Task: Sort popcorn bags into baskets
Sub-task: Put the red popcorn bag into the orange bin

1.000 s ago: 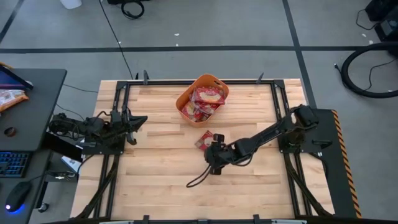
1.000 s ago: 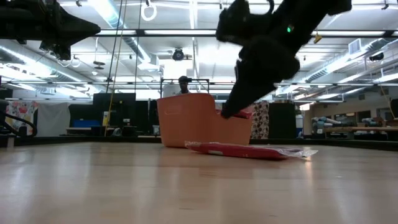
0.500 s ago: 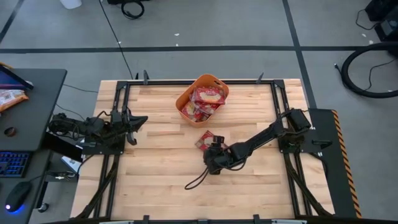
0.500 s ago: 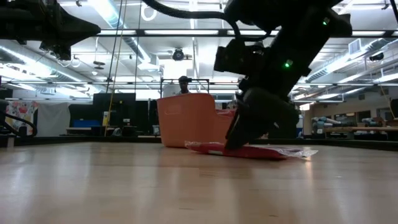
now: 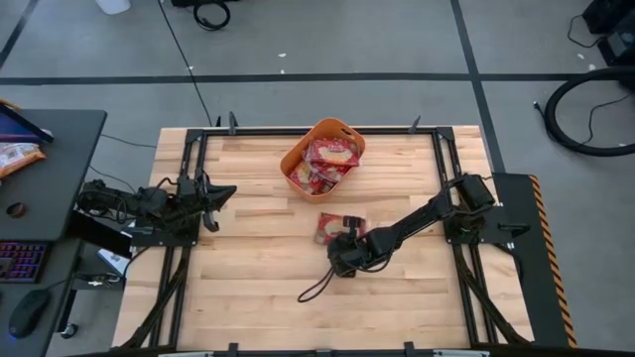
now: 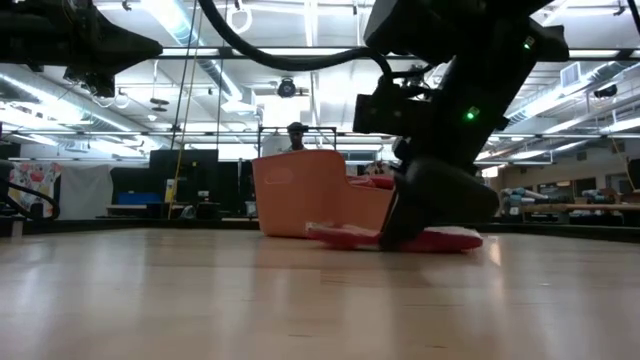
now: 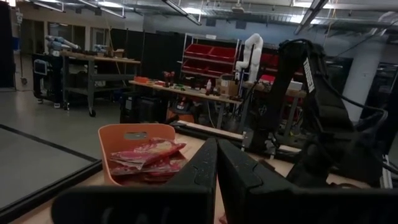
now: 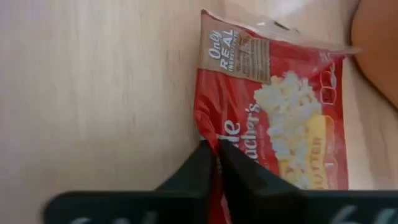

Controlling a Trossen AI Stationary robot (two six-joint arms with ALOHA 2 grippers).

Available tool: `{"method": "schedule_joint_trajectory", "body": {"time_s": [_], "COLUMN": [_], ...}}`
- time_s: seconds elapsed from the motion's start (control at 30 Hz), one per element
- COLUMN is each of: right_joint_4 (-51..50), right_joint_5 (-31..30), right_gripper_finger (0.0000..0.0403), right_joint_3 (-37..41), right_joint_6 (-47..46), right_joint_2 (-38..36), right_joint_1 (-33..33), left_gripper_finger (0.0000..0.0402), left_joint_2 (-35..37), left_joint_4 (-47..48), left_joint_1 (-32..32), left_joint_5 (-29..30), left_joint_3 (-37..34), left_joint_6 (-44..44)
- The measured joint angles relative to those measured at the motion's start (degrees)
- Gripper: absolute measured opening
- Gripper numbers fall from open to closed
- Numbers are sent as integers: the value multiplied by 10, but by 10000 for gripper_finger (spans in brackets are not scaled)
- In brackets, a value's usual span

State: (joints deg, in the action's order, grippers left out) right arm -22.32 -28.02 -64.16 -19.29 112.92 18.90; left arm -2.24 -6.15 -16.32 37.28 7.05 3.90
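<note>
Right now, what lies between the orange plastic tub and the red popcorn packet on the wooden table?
Only bare wood table lies between the orange tub and the red packet pinched by the right gripper; the high view shows it.

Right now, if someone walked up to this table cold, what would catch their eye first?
Probably the right gripper at mid-table, pinching the edge of the one red popcorn bag lying flat on the wood. Next, the orange basket at the table's far edge, heaped with more red bags. The left gripper waits shut at the left edge.
</note>
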Motion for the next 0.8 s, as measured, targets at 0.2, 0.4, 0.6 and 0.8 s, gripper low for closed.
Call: {"method": "schedule_joint_trajectory", "body": {"time_s": [0.2,0.4,0.6,0.8], "right_joint_4": [-67,-192,-272,-265], "right_joint_5": [-5,-66,-157,-216], "right_gripper_finger": [15,7,4,5], "right_joint_3": [-11,-42,-42,-43], "right_joint_6": [33,25,15,151], "right_joint_2": [-14,-66,-134,-191], "right_joint_1": [3,5,0,-34], "left_gripper_finger": [16,16,16,16], "left_joint_2": [0,0,0,0], "left_joint_4": [0,-1,0,0], "left_joint_1": [0,0,0,0], "left_joint_5": [0,0,0,0], "left_joint_3": [0,0,0,0], "left_joint_6": [0,0,0,0]}}
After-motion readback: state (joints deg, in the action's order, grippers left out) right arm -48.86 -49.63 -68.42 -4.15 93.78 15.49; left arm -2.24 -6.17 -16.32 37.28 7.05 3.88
